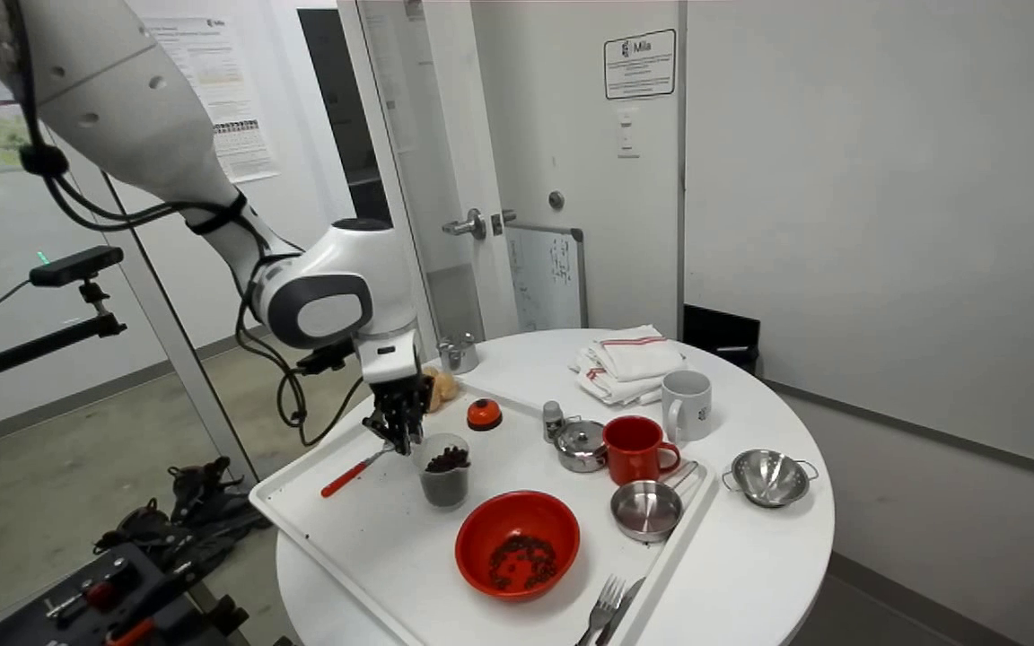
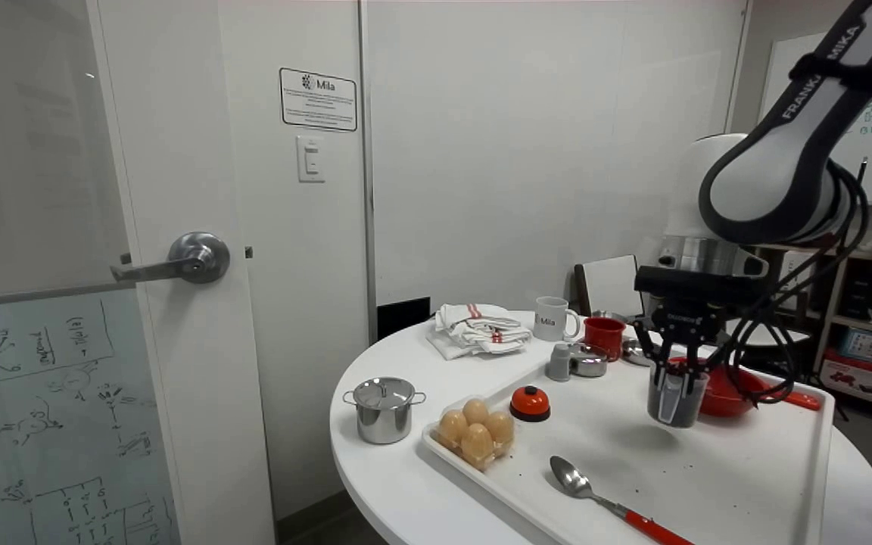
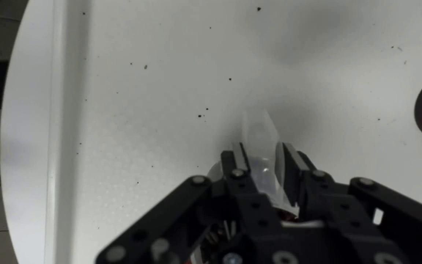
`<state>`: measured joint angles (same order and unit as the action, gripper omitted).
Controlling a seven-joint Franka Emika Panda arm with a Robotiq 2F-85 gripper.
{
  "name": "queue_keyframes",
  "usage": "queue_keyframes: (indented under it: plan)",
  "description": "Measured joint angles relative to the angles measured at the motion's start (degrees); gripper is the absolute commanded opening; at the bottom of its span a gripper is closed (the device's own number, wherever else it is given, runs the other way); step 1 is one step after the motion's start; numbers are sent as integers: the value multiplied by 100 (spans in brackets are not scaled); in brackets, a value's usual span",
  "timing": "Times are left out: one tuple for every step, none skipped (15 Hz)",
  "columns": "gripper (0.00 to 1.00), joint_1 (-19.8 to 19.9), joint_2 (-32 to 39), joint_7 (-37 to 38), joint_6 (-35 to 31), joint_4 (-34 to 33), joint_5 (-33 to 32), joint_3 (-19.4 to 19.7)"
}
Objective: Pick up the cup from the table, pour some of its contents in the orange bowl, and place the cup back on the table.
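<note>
The cup (image 1: 444,487) is a small translucent cup with dark red-brown bits inside. It is close to upright and hangs a little above the tray, with a shadow below it in an exterior view (image 2: 674,401). My gripper (image 1: 405,441) is shut on the cup's pale see-through handle (image 3: 260,139), which sits between both fingers in the wrist view. The fingers hide most of the cup body there. The orange bowl (image 1: 479,531) stands on the tray beside the cup, with dark bits on its bottom; it is partly hidden behind the cup and gripper in an exterior view (image 2: 727,400). The table (image 1: 773,561) is round and white.
A white rimmed tray (image 1: 337,561) lies on the table. Around the cup are a red-handled spoon (image 1: 351,476), an orange-black call bell (image 1: 484,414) and eggs (image 2: 476,431). Near the bowl are a red mug (image 1: 630,453), a steel pan (image 1: 647,511) and a fork (image 1: 603,607).
</note>
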<state>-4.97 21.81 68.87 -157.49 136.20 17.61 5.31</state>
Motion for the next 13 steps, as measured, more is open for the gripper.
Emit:
queue_keyframes:
  plan:
    - [7, -10, 147, 48, -98, -24, 0, 9]
    - [7, -14, 278, 87, -161, -58, 0, 23]
    - [7, -15, 391, 116, -210, -92, 0, 39]
    - [51, -17, 484, 144, -236, -132, 0, 57]
    - [53, -26, 548, 179, -249, -175, 0, 81]
    - [58, -41, 586, 210, -250, -214, 0, 107]
    - [41, -52, 614, 227, -250, -241, 0, 131]
    - [48, -48, 630, 225, -249, -248, 0, 132]
    - [56, -47, 634, 224, -248, -248, 0, 132]
    - [58, -47, 634, 224, -247, -248, 0, 132]
    - [58, -47, 634, 223, -247, -248, 1, 130]
    - [58, -47, 634, 223, -247, -248, 1, 129]
    - [58, -47, 634, 223, -247, -248, 1, 129]
